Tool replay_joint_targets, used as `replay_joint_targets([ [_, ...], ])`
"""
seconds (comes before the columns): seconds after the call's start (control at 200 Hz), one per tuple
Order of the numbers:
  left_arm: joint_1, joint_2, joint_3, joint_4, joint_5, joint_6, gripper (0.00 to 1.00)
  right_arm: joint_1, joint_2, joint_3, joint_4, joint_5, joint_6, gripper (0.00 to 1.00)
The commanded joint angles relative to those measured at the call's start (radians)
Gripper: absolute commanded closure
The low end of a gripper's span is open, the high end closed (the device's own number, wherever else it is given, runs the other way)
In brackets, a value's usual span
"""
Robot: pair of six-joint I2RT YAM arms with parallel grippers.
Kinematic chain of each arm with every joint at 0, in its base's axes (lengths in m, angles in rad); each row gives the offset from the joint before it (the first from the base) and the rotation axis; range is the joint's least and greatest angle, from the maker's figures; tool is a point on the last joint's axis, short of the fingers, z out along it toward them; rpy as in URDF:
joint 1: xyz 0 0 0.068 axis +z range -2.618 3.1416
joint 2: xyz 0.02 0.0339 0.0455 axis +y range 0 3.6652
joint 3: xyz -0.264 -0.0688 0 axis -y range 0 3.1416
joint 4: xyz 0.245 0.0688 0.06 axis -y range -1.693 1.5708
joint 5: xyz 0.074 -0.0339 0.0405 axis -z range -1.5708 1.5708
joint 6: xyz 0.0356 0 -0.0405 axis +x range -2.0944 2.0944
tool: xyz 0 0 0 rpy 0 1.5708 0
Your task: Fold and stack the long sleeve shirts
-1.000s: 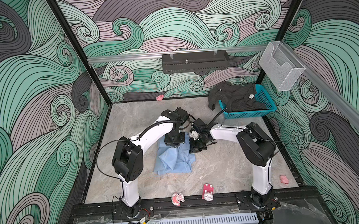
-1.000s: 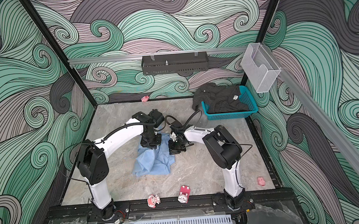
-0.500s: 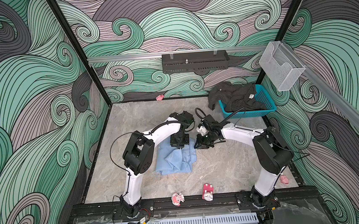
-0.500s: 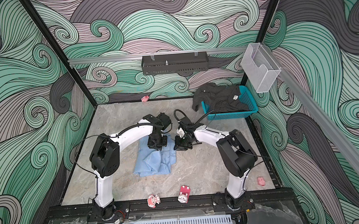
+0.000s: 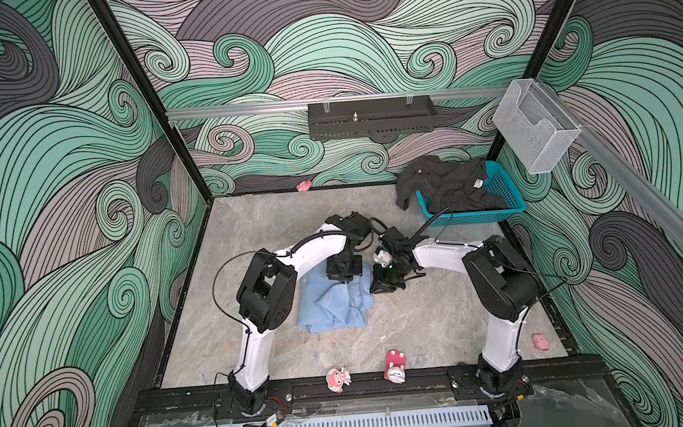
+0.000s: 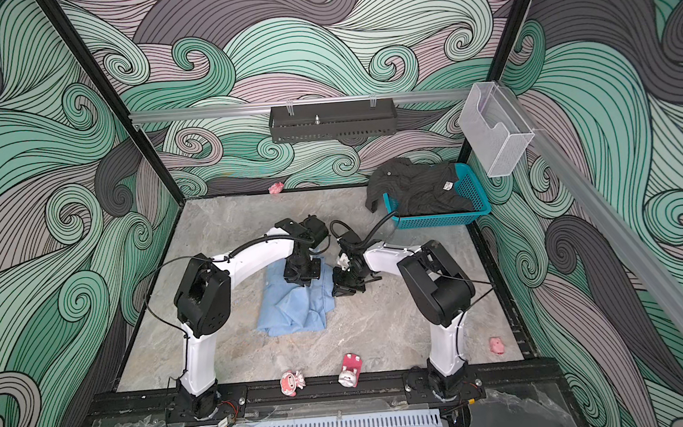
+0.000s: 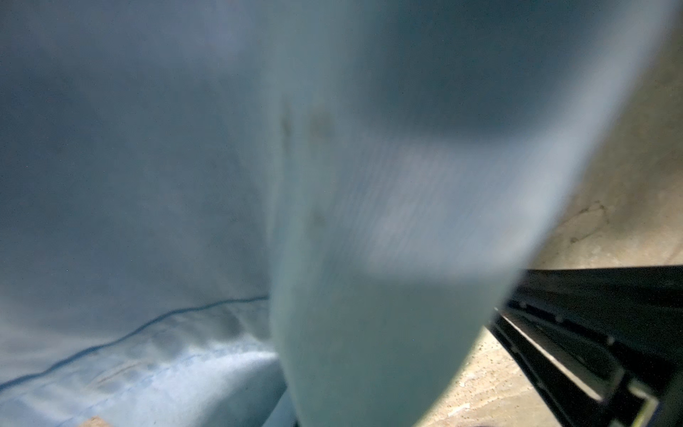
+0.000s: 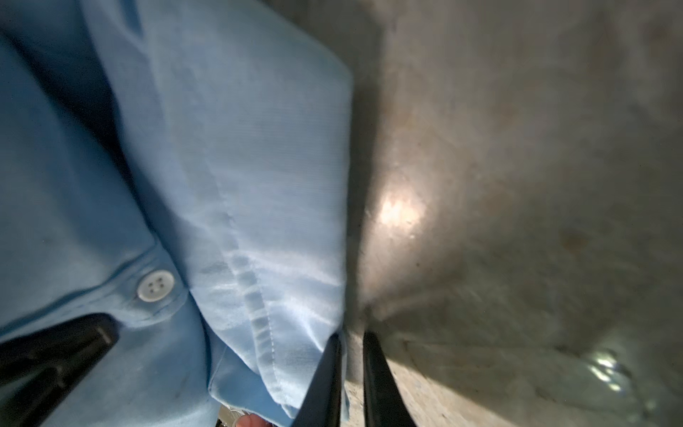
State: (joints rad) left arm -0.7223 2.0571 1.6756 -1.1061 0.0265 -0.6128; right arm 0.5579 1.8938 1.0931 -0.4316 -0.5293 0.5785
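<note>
teal basket (image 5: pixel 473 216), black shelf (image 5: pixel 370 118), clear holder (image 5: pixel 537 132)

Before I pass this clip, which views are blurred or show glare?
Left wrist view: the light blue shirt lies right at the lens, soft and dim across most of the frame. Right wrist view: the shirt's button is sharp, but the table is smeared, with one bright glare spot. Both top views: sharp, evenly lit.

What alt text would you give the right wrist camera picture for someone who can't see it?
Close-up of a light blue shirt with a white button, its hemmed edge seen against a grey stone-look table. The two dark fingers of the right gripper stand almost together right at that edge; whether they pinch the cloth is unclear.
</note>
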Motion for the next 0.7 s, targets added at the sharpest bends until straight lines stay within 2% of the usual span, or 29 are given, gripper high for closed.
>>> replay_joint_targets([
  [0.0,-0.016,0.024,0.052,-0.002,0.004,-0.013,0.96,0.012,0.027,0.004,-0.009,0.007,0.002,0.85],
  [0.225,-0.017,0.024,0.068,-0.010,0.021,-0.012,0.86,0.009,0.009,0.013,-0.029,0.016,-0.008,0.85],
  [0.375,-0.017,-0.027,0.091,-0.019,0.054,-0.005,0.64,-0.005,-0.013,0.017,-0.049,0.028,-0.016,0.86],
  [0.56,-0.010,-0.195,0.075,0.011,0.107,0.019,0.44,-0.015,-0.109,0.020,-0.129,0.103,-0.056,0.82],
  [0.69,0.056,-0.322,-0.024,0.029,0.123,0.036,0.40,0.013,-0.206,0.022,-0.187,0.171,-0.065,0.77],
])
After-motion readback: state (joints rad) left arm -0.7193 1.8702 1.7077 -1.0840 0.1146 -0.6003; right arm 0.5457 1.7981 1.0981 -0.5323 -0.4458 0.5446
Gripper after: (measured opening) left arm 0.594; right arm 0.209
